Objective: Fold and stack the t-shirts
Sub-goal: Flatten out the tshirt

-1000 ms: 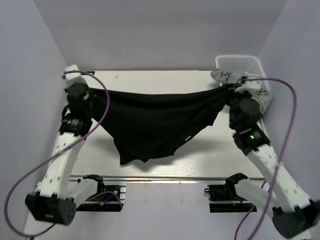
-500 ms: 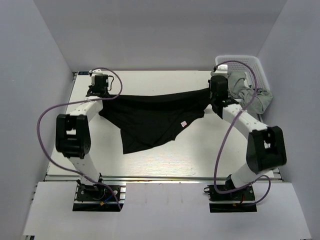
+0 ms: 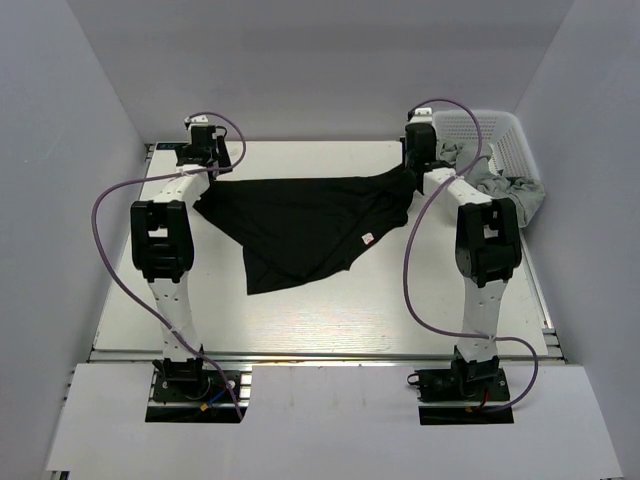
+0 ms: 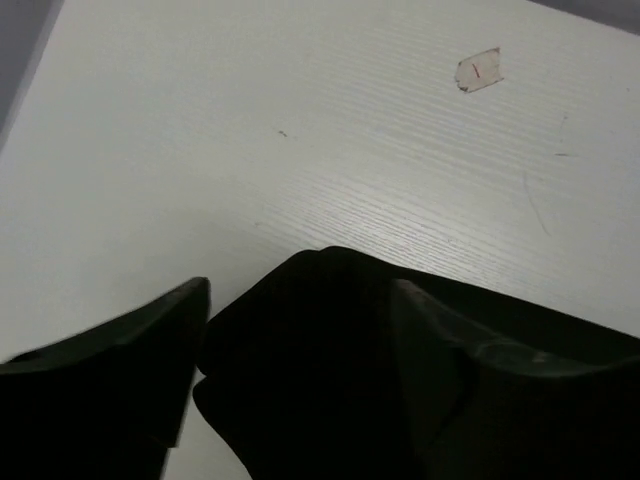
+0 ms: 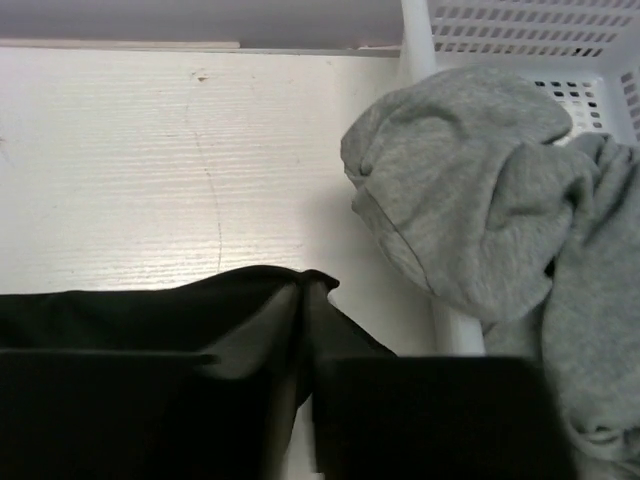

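White wood-grain table (image 3: 330, 300) boxed in by pale lilac walls (image 3: 60, 150), with a lattice basket (image 3: 500, 135) of white plastic at the far right corner.

Spread flat on the table left of the basket: black t-shirt (image 3: 300, 220). Top edge drawn out in a line leading away from the basket, lower part tapering toward the near side. Small pale neck label (image 3: 367, 238) showing on the half closer to the basket.

Draped over the basket's near rim and spilling onto the table beside it: light grey t-shirts (image 3: 505, 188), crumpled and unfolded.

Just left of the basket, right gripper (image 3: 413, 172), low over the table. Pinched almost together on a thin fold at the black t-shirt's corner, as seen in the right wrist view.

Well away from the basket, at the shirt's opposite corner, left gripper (image 3: 200, 165), also down at the table. Fingers (image 4: 150, 330) apart, with a hump of black cloth filling the gap between them. Not clamped on it.

Purple cables (image 3: 110, 215) looping beside both arms.
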Robot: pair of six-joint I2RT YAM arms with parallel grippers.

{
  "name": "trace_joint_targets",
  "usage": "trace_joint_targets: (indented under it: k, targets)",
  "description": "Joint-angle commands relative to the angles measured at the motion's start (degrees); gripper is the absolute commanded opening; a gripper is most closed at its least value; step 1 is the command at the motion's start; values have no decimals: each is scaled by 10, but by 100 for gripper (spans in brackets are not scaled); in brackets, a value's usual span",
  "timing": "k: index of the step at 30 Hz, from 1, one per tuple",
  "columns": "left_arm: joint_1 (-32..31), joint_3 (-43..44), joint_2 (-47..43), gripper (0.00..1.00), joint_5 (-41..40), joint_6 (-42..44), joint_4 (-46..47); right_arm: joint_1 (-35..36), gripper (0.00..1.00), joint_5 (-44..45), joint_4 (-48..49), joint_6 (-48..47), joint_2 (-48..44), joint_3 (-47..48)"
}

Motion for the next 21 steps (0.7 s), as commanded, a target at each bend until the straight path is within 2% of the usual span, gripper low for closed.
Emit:
trace_joint_targets:
  k: [1, 2, 3, 9, 11, 14, 16, 21]
  targets:
    - [2, 39, -9, 99, 35, 12, -29, -6, 23, 0, -15, -10, 15, 56]
    - [2, 45, -9, 100, 42, 12, -29, -6, 50, 1, -16, -10, 23, 57]
    - [2, 45, -14, 100, 57, 12, -35, -6, 90, 10, -22, -8, 26, 62]
    - [-5, 4, -73, 100, 156, 12, -40, -1, 90, -30, -81, -20, 9, 82]
    - [-11, -18, -92, 100, 196, 6, -40, 2, 90, -100, -88, -24, -4, 64]
    - [-16, -98, -121, 100, 343, -23, -19, 2, 90, -212, -81, -2, -42, 7]
    - [-22, -136, -135, 100, 353, -37, -7, 3, 90, -278, -79, 33, -52, -13]
    - [-28, -240, -173, 100, 320, -51, -12, 9, 90, -347, -57, 106, -64, -108]
